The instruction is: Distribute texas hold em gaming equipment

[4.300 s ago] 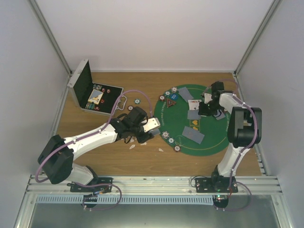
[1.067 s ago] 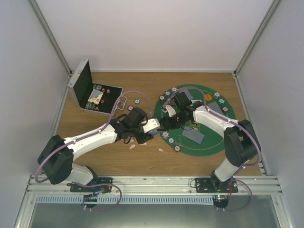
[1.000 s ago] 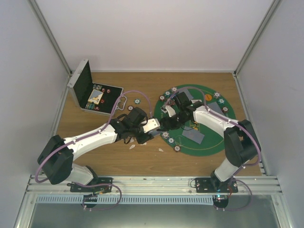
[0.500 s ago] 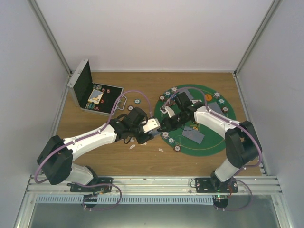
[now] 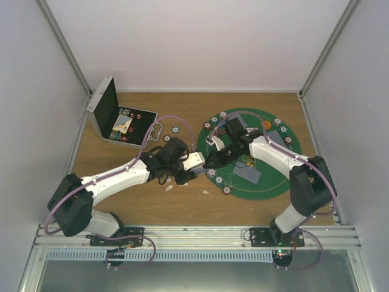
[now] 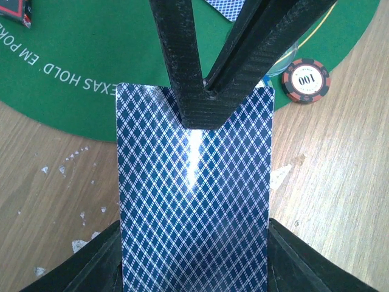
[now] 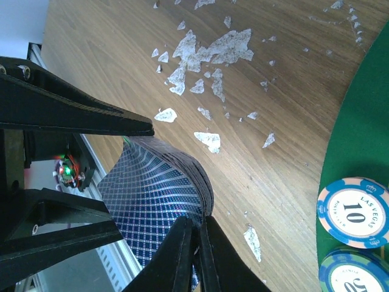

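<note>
My left gripper (image 5: 191,163) is shut on a deck of blue diamond-backed playing cards (image 6: 194,194) and holds it level at the left edge of the green round mat (image 5: 267,182). My right gripper (image 5: 209,159) is shut on the far edge of the top card; its black fingers (image 6: 194,85) pinch that edge. In the right wrist view the deck (image 7: 155,194) bows upward just ahead of my right gripper (image 7: 197,234). Stripe-edged chips (image 5: 227,190) ring the mat. Cards (image 5: 246,173) lie face down on it. An orange button (image 5: 266,124) sits at the back.
An open metal case (image 5: 118,125) holding chips and a card box stands at the back left. White scraps (image 7: 206,55) litter the wood near the mat's edge. A red-black 100 chip (image 6: 306,79) and a 10 chip (image 7: 352,210) lie close to the deck.
The right arm has swung from the mat's far right side over to the deck and closed on its top card. The left arm has held still with the deck.
</note>
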Available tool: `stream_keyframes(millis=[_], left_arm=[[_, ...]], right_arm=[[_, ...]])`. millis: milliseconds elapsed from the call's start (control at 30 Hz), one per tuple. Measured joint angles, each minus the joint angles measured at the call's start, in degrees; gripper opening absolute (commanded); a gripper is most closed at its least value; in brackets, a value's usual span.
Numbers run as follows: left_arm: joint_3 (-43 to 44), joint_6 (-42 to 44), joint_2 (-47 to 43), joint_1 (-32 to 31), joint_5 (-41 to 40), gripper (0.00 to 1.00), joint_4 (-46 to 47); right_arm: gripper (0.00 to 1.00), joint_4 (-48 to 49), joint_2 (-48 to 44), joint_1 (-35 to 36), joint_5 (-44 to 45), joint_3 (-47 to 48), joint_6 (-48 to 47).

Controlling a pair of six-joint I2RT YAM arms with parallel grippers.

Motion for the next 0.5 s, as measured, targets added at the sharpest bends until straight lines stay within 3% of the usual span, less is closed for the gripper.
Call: stream_keyframes(millis=[500], left_arm=[[0.0, 0.0, 0.0, 0.0, 0.1, 0.55, 0.0]], right_arm=[[0.01, -1.8, -1.2, -1.0, 1.8, 0.1, -0.5]])
